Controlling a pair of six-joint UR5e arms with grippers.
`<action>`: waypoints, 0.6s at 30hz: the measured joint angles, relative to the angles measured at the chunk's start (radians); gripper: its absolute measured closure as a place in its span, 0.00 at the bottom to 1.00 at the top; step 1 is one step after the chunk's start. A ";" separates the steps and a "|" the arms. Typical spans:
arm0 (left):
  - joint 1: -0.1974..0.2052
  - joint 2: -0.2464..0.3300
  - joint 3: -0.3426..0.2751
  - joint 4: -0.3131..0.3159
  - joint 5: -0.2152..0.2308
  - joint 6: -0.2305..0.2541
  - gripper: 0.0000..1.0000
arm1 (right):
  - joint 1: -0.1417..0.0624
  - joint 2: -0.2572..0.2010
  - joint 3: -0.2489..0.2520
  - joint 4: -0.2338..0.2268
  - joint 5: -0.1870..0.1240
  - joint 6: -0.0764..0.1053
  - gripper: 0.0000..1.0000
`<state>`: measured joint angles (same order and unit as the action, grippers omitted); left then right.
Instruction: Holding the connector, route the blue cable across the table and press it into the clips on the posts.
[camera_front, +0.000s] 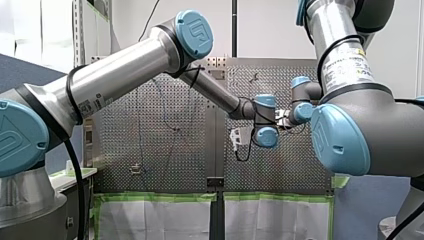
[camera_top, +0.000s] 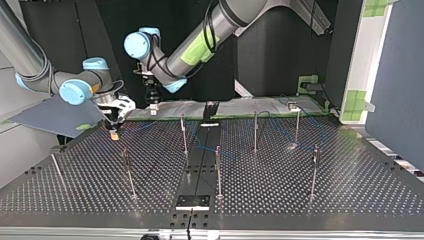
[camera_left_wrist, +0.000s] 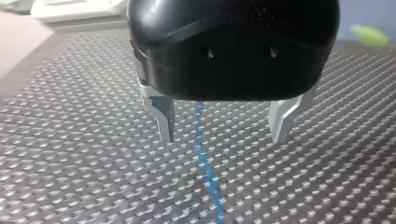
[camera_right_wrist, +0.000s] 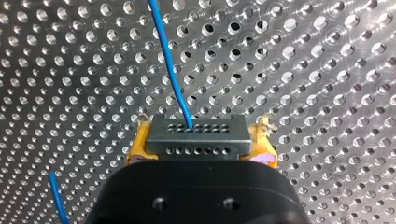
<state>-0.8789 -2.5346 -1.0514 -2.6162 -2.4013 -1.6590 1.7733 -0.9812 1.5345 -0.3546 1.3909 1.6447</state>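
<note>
In the right wrist view my right gripper (camera_right_wrist: 201, 133) is shut on a grey connector (camera_right_wrist: 205, 142), one yellow pad (camera_right_wrist: 140, 140) on each side. The blue cable (camera_right_wrist: 170, 70) leaves the connector and runs ahead over the perforated table. In the top view this gripper (camera_top: 115, 131) is low over the table at the far left. My left gripper (camera_left_wrist: 226, 140) is open, and its metal fingers (camera_left_wrist: 163, 116) straddle the blue cable (camera_left_wrist: 203, 158) lying on the table without touching it. In the top view it (camera_top: 154, 107) hangs by the far edge, just right of my right gripper.
Several thin posts stand on the table (camera_top: 300, 200), among them one (camera_top: 183, 132) near the grippers, one (camera_top: 255, 130) further right and one (camera_top: 218, 170) nearer the camera. Loose blue cable (camera_top: 280, 131) lies around the right-hand posts. A dark strip (camera_top: 200, 165) runs down the table's middle.
</note>
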 joint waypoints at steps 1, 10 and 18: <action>0.001 -0.001 0.009 0.001 -0.009 0.002 0.02 | 0.000 0.000 0.000 0.000 0.000 0.000 0.99; 0.021 -0.056 0.084 -0.031 -0.080 0.009 0.02 | -0.002 0.000 0.000 0.001 -0.003 0.000 0.99; 0.040 -0.100 0.137 -0.033 -0.088 0.010 0.02 | -0.002 0.000 0.000 0.002 -0.005 0.000 0.99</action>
<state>-0.8390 -2.6347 -0.9143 -2.6495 -2.4894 -1.6492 1.7709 -0.9812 1.5348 -0.3531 1.3857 1.6447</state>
